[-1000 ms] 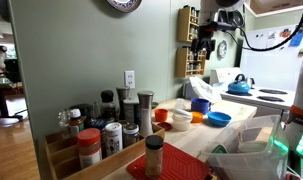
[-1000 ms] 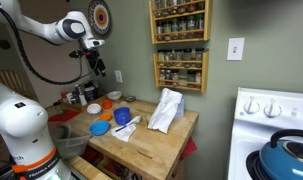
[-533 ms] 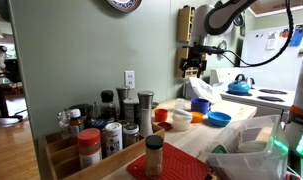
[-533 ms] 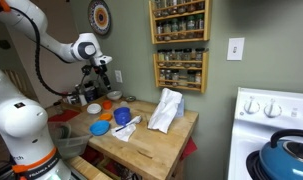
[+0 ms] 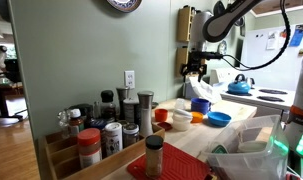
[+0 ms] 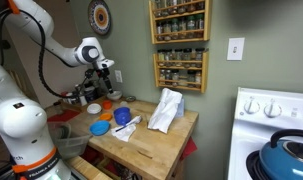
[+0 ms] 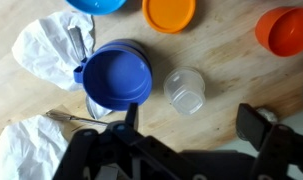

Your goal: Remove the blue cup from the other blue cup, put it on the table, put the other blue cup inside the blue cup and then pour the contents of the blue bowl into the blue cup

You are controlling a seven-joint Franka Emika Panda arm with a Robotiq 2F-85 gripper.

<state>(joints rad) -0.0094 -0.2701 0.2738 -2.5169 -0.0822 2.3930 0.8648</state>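
Observation:
In the wrist view the blue cups (image 7: 116,75) stand on the table (image 7: 226,55) as one stack, handle to the left, with a second blue rim showing under the top one. The same stack appears in both exterior views (image 5: 201,105) (image 6: 121,116). The blue bowl (image 7: 96,4) is cut off by the top edge of the wrist view and lies beside the stack in both exterior views (image 5: 219,118) (image 6: 99,128). My gripper (image 7: 194,125) (image 6: 99,85) hangs open well above the table and the cups, holding nothing. It also shows from outside (image 5: 196,70).
A clear plastic cup (image 7: 185,90) stands between the fingers' line and the blue stack. An orange bowl (image 7: 169,12) and an orange cup (image 7: 286,30) sit nearby. White crumpled cloth (image 7: 46,45) lies beside the cups. Spice jars (image 5: 111,130) and a blue kettle (image 5: 240,86) stand further off.
The arm has come down from higher up to a height still well above the cups; the last half second brought only a slight further drop. The jaws stayed open.

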